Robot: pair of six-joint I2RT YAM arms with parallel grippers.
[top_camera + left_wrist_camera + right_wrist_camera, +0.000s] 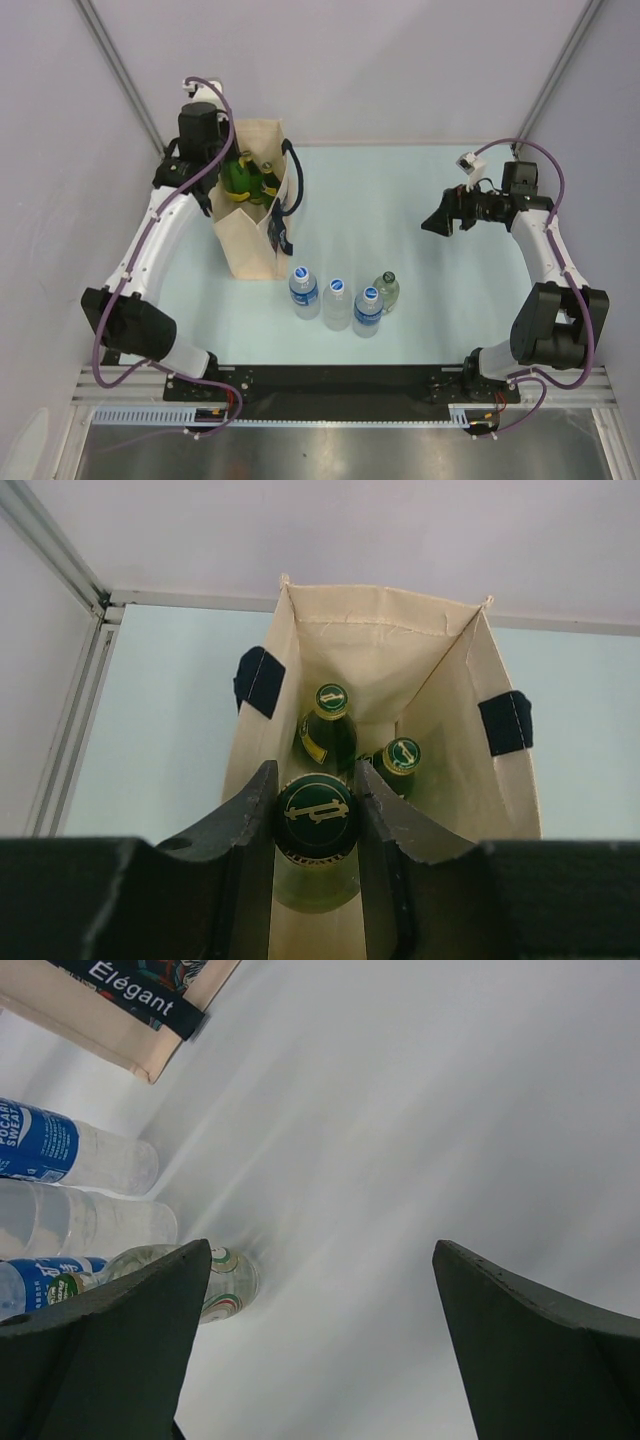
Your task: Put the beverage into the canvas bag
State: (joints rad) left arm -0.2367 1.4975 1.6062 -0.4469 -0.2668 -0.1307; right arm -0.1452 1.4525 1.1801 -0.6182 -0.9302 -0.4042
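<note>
Over the canvas bag, the left gripper is holding a green bottle above two others, and the right gripper is hanging wide open near four bottles

"How many bags?"
"One canvas bag."
"Green bottles with it?"
"Three: first green bottle, second green bottle, third green bottle."
"And outside the bag?"
"Four. Three are clear plastic: left plastic bottle, middle plastic bottle, right plastic bottle. One is a dark-capped bottle."
"Seven bottles altogether?"
"Seven."
</note>
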